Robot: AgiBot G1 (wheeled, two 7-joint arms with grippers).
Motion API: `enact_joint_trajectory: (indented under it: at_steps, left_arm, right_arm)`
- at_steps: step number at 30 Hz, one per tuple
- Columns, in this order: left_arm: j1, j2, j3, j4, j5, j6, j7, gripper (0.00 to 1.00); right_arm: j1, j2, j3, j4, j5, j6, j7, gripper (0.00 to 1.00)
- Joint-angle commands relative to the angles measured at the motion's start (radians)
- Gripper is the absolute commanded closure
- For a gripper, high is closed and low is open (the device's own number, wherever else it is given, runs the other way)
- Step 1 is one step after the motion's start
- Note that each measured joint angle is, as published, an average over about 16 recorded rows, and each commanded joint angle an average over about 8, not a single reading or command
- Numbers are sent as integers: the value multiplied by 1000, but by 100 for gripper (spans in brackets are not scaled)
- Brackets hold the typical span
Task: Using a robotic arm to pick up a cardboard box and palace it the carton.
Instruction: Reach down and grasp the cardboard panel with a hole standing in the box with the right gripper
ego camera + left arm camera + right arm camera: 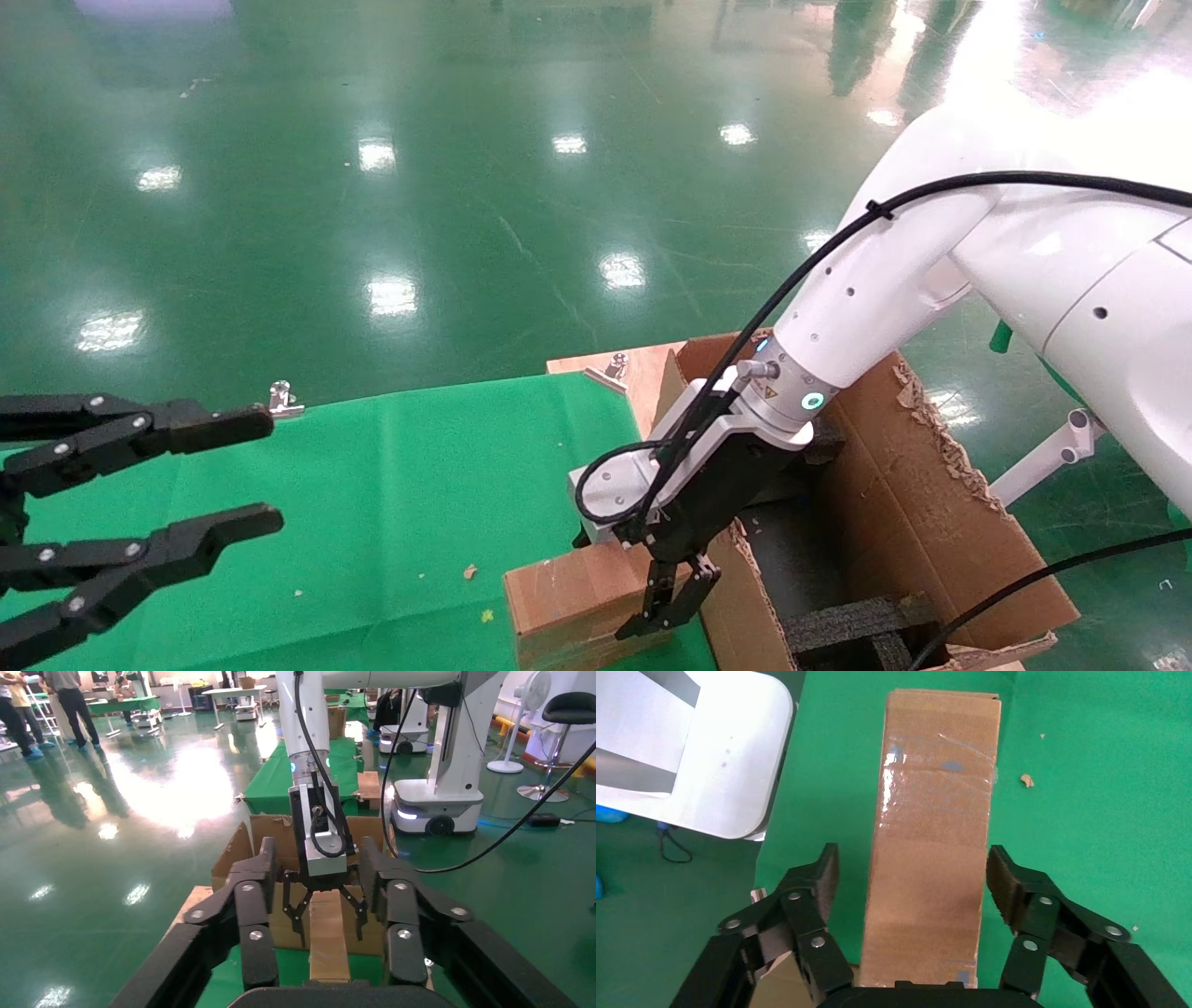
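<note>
The small brown taped cardboard box (568, 596) lies on the green cloth at the near edge, beside the carton. It also shows in the right wrist view (933, 832) and the left wrist view (329, 941). The white robotic arm's right gripper (667, 610) is open, with one finger on each side of the box's end and small gaps showing (912, 871). The large carton (931, 503) with torn flaps and black foam inserts (857, 620) stands to the right. My left gripper (265, 471) is open and empty at the far left.
The green cloth (391, 485) covers the table. A wooden board (596, 359) and a metal clip (282, 399) sit at its far edge. The shiny green floor lies beyond. Black cables hang along the right arm.
</note>
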Motion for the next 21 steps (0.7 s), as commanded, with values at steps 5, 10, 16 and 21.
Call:
enact_joint_trajectory:
  at_steps: [5, 10, 16, 21]
  left_arm:
    - [0, 0, 0, 0, 0, 0, 0, 0]
    - [0, 0, 0, 0, 0, 0, 0, 0]
    - [0, 0, 0, 0, 0, 0, 0, 0]
    - [0, 0, 0, 0, 0, 0, 0, 0]
  right_arm:
    - [-2, 2, 4, 2, 0, 1, 2, 100]
    - [-3, 3, 6, 3, -1, 1, 3, 100]
    - [-4, 4, 7, 4, -1, 1, 4, 100]
    - [-4, 4, 7, 4, -2, 1, 4, 100]
